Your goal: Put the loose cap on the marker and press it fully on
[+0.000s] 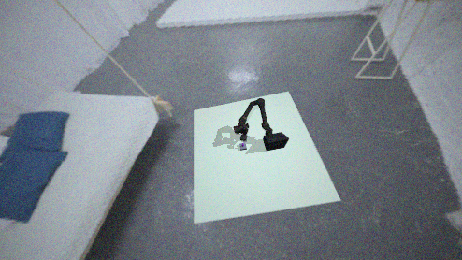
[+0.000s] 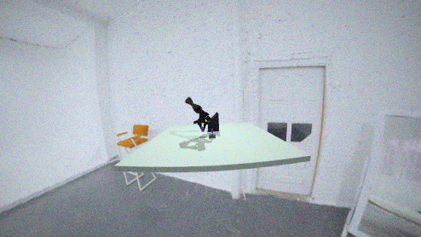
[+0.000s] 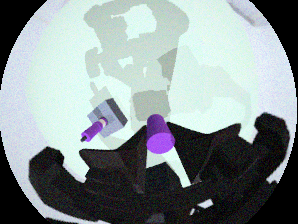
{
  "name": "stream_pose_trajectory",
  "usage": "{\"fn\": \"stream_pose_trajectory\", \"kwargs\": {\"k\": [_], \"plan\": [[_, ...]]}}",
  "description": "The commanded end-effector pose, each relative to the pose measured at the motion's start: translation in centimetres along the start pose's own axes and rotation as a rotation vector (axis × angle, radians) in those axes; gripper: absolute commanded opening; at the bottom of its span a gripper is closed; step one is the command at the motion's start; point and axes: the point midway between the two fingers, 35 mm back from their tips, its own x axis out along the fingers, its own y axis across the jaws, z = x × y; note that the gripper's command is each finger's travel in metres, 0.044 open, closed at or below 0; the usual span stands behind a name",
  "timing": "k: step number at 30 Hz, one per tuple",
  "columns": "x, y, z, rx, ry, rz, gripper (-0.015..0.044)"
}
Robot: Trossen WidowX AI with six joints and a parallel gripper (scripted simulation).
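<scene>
The gripper (image 1: 243,138) (image 2: 203,128) (image 3: 158,131) is shut on the purple cap (image 3: 160,140) (image 2: 203,130), which sits between the fingertips in the wrist view and appears to be held above the table. The purple marker (image 3: 94,129) (image 2: 212,131) stands upright in the grey holder block (image 3: 114,117) (image 2: 212,136), with its dark tip bare. In the wrist view, marker and block are to the left of the cap and the fingers. In the top view the block (image 1: 243,148) is small, just below the gripper. The inside of the cap is hidden.
The pale green table (image 1: 262,187) (image 2: 256,149) bears the arm's black base (image 1: 276,141) (image 2: 214,122), close to the holder block. The arm's shadow falls across the tabletop. An orange chair (image 2: 140,130) stands on the floor beyond the table.
</scene>
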Motion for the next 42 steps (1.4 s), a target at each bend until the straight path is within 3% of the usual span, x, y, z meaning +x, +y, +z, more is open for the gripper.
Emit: {"fn": "stream_pose_trajectory", "kwargs": {"k": [1, 35, 42], "plan": [[-0.6, 0.2, 0.2, 0.007, -0.003, 0.001, 0.0000], [-6.3, 10.6, 0.5, 0.008, -0.002, 0.006, 0.0000], [-5.9, 10.7, 0.5, 0.008, -0.002, 0.005, 0.0000]]}}
